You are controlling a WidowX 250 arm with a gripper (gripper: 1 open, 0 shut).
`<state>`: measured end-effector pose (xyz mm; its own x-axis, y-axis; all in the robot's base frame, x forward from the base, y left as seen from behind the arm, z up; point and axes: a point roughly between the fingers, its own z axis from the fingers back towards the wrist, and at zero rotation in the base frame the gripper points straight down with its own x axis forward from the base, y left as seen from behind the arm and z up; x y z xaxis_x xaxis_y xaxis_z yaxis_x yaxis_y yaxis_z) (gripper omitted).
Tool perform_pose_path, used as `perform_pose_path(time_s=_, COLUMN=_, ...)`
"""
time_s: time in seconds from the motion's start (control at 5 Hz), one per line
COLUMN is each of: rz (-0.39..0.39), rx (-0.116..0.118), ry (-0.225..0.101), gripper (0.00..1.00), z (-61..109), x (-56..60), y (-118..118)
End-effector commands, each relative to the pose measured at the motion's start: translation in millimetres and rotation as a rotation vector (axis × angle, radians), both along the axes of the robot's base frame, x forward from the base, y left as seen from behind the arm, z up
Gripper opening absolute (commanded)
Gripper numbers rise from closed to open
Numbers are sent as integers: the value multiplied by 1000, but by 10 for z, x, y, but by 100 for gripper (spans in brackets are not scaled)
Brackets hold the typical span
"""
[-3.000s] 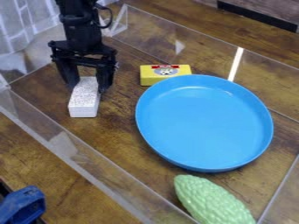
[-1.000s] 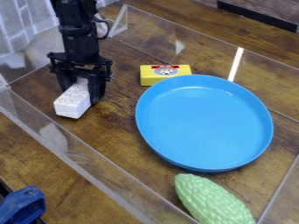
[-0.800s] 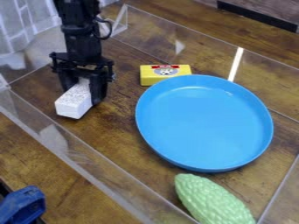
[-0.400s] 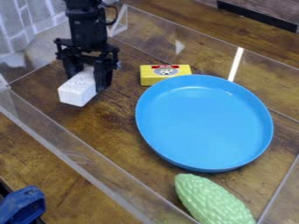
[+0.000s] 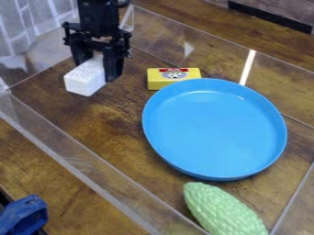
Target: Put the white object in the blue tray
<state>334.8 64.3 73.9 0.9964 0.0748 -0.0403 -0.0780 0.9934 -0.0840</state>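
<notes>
Moved up and away from its earlier spot on the table (image 5: 92, 147): one white block (image 5: 86, 80), speckled, gripped in the dark claw (image 5: 98, 62), left of the blue tray (image 5: 214, 127), carry begun, sideways transfer over the rim apparently outstanding.

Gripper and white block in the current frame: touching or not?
Touching: the camera view shows the dark gripper coming down over the upper part of the white block, its fingers closed against it.
</notes>
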Motion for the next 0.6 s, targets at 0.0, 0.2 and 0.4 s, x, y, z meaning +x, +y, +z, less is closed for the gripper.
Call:
perform_pose_path(time_s=0.0, rz=-39, rx=30, ry=-114, gripper=0, z=366, x=116, y=-52)
perform_pose_path(time_s=0.2, rz=-60, rx=34, ry=-117, gripper=0, z=373, x=134, y=-80)
perform_pose_path(time_s=0.4, rz=-80, rx=35, ry=-120, gripper=0, z=384, x=150, y=-109)
